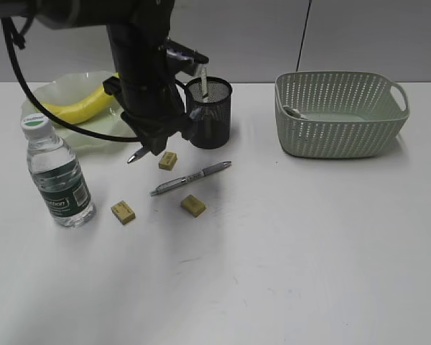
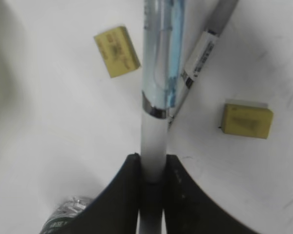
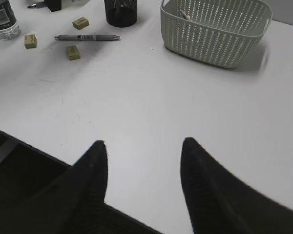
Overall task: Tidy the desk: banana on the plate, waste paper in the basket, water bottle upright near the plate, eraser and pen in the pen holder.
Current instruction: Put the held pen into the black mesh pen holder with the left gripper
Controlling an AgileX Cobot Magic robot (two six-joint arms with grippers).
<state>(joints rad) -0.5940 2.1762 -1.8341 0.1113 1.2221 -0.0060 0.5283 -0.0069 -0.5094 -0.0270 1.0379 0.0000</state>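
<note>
The left arm reaches in from the upper left of the exterior view, its wrist angled down toward the desk. The left gripper (image 2: 152, 168) is clamped on a pen (image 2: 156, 97), the black fingers (image 2: 127, 185) pressing both sides of the barrel. The right gripper (image 3: 144, 165) hangs above the desk edge, its jaws spread apart and holding nothing.

open desk (image 1: 309, 251) front right, erasers (image 1: 193, 205) and pen (image 1: 190, 178) crowding pen holder (image 1: 210, 113)
</note>
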